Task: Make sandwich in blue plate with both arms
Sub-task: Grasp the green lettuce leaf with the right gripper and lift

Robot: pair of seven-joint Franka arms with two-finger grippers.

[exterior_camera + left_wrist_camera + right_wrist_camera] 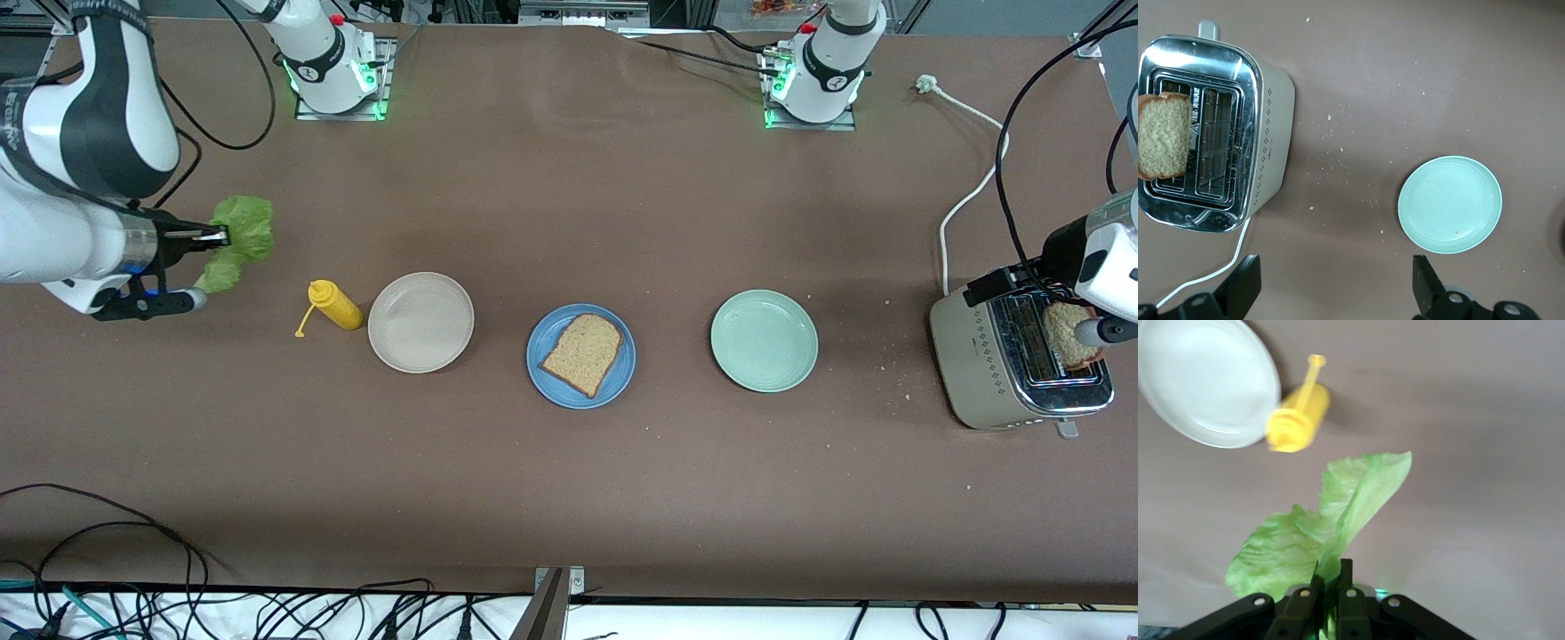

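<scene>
The blue plate (540, 357) lies mid-table with one slice of brown bread (582, 354) on it. A second slice (1071, 333) (1163, 137) stands in a slot of the toaster (1000, 373) (1268, 133) at the left arm's end. My left gripper (987, 288) (1333, 290) hangs open and empty above the table, between the toaster and the pale green plate (763, 340) (1450, 203). At the right arm's end, my right gripper (218, 236) (1331, 577) is shut on the stem of a ruffled green lettuce leaf (244, 227) (1338, 520), held in the air above the table.
A yellow squeeze bottle (335, 305) (1297, 420) lies on its side beside a beige plate (420, 322) (1205, 380), between the lettuce and the blue plate. The toaster's white cord (965, 200) runs toward the robots' bases. Crumbs dot the table near the toaster.
</scene>
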